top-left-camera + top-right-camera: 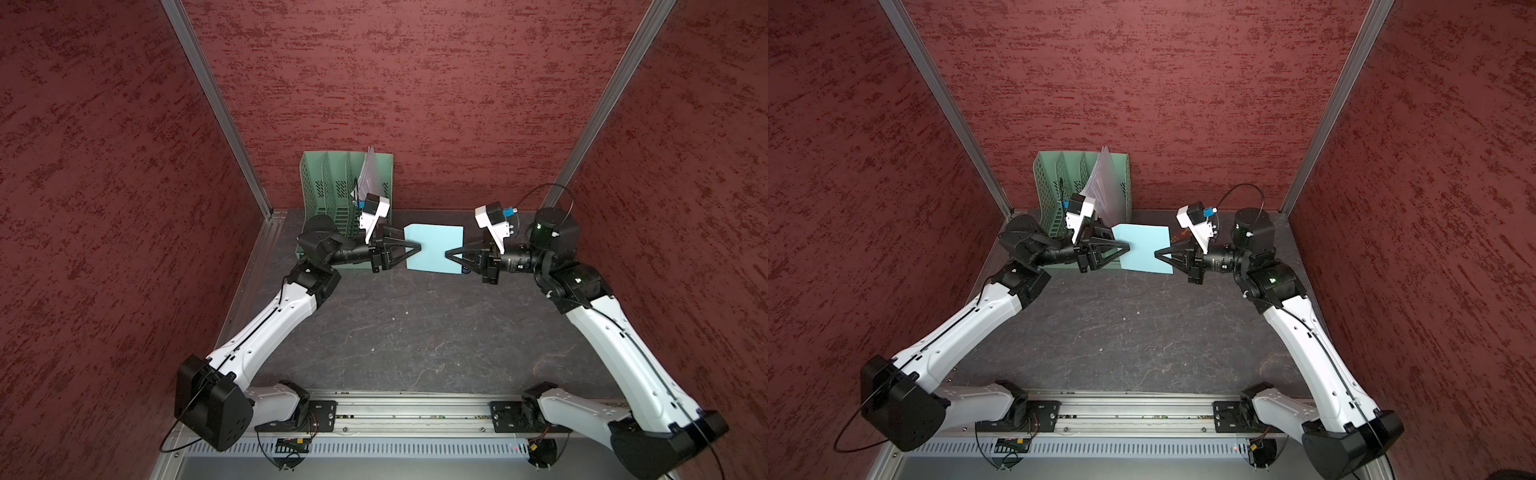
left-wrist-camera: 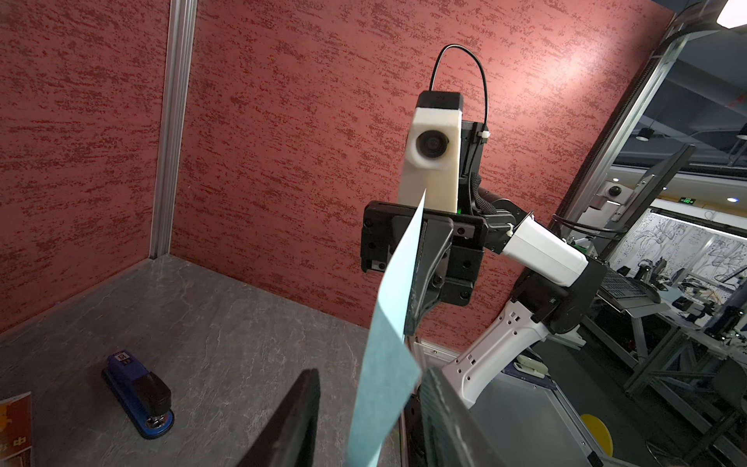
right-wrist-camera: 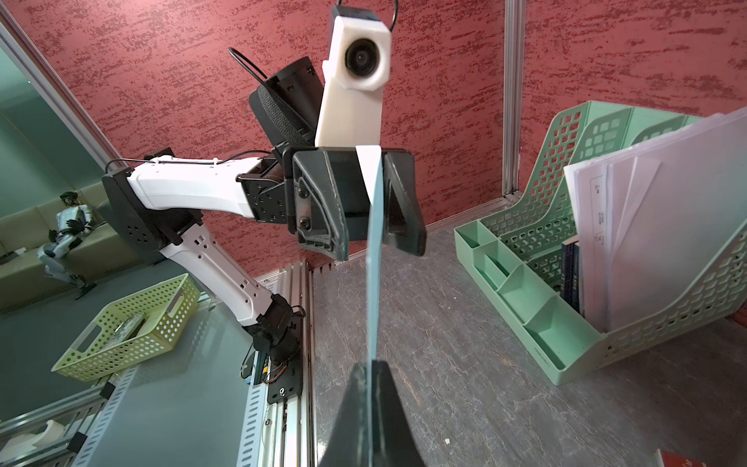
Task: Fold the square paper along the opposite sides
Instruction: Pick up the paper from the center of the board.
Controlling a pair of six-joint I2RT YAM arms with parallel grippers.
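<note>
Clamping square paper (image 1: 434,245) edge aloft, right end effector (image 1: 447,254).

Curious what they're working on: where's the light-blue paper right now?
In both top views the square paper is held above the table's far end, between the left gripper and the right gripper, beside the green file rack.

- The left arm (image 1: 266,328) and right arm (image 1: 623,345) are cased in white shells dotted with small holes.
- Joints are enclosed in black housings (image 1: 212,399).
- Thin black cables (image 2: 458,45) are routed along the shells.
- Each wrist camera (image 2: 432,143) is set in a white block with a round black lens.
- The left gripper (image 1: 417,248) and right gripper (image 1: 448,253) are black, with triangular open-frame fingers.
- A green light (image 1: 539,226) is seen on a right-arm joint.
</note>
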